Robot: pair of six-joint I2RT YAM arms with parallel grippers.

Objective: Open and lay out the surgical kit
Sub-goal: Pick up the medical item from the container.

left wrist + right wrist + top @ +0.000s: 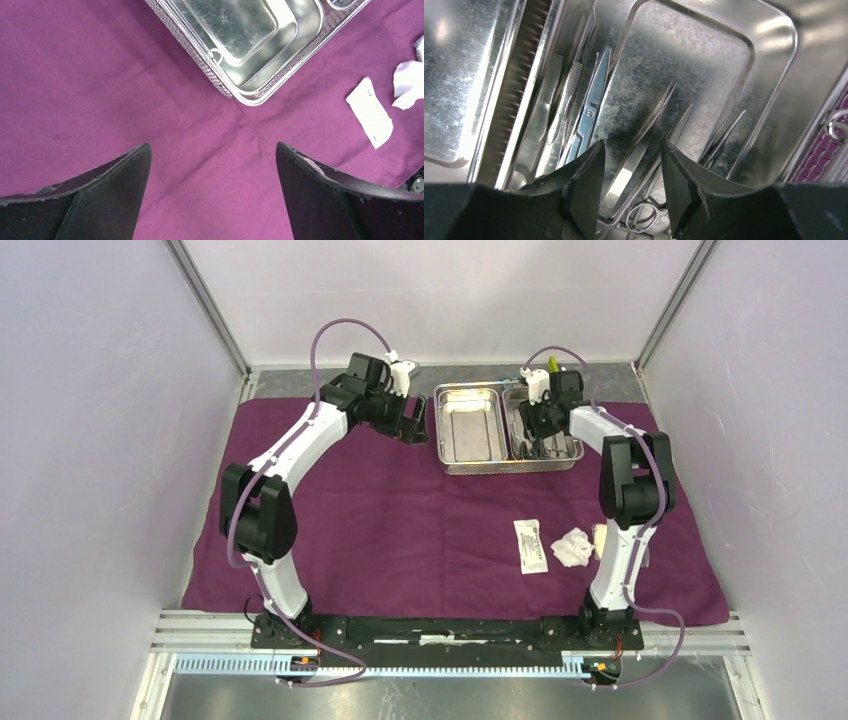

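Shiny steel tray, left end effector agape, right end effector half-open astride tweezers.

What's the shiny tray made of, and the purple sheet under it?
The tray looks like polished steel: mirror-bright, with glare and fine scratches. The cloth looks like woven fabric: matte plum, with soft creases and no shine.

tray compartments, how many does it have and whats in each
2. The left compartment is empty. The right compartment holds the steel instruments, and the right gripper reaches into it with its fingers astride one of them. No further compartment seems hidden.
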